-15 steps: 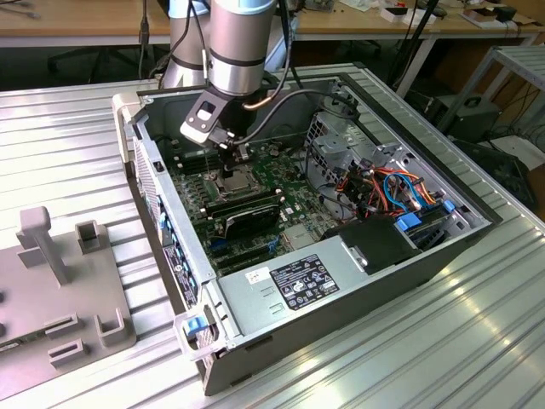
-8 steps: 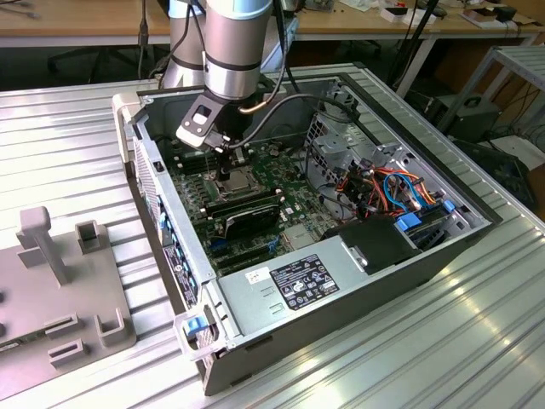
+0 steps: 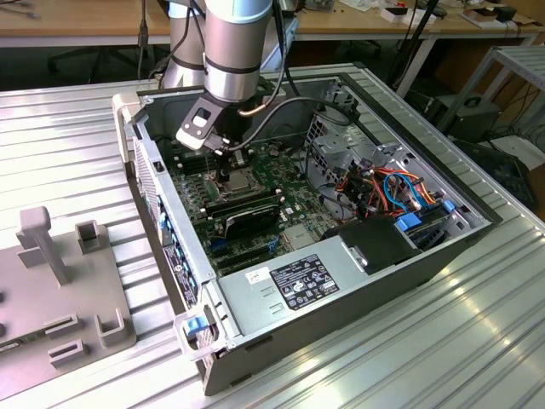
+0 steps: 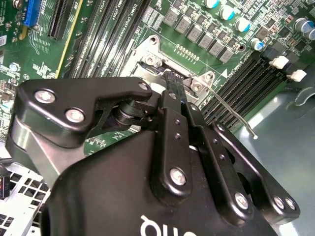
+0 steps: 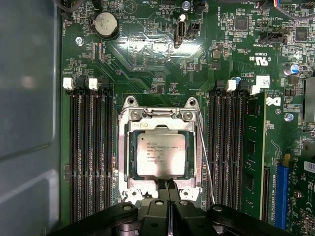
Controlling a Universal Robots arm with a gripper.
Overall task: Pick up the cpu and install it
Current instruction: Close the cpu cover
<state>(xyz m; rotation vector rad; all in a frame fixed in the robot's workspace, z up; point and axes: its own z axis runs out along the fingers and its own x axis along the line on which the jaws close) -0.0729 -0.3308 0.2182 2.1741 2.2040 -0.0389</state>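
The cpu (image 5: 161, 155) lies flat inside the socket (image 5: 123, 147), silver top up, with the socket's metal frame around it. The gripper (image 5: 170, 189) is closed, its two fingers pressed together with nothing between them. Its tips sit over one edge of the socket, just beside the cpu; whether they touch the frame cannot be told. A thin lever (image 5: 204, 152) runs along one side of the socket, raised off the board at its free end in the second wrist view. Black RAM slots (image 5: 91, 147) flank the socket on two opposite sides. In the exterior view the arm (image 3: 234, 51) reaches down over the socket inside the open case (image 3: 358, 281).
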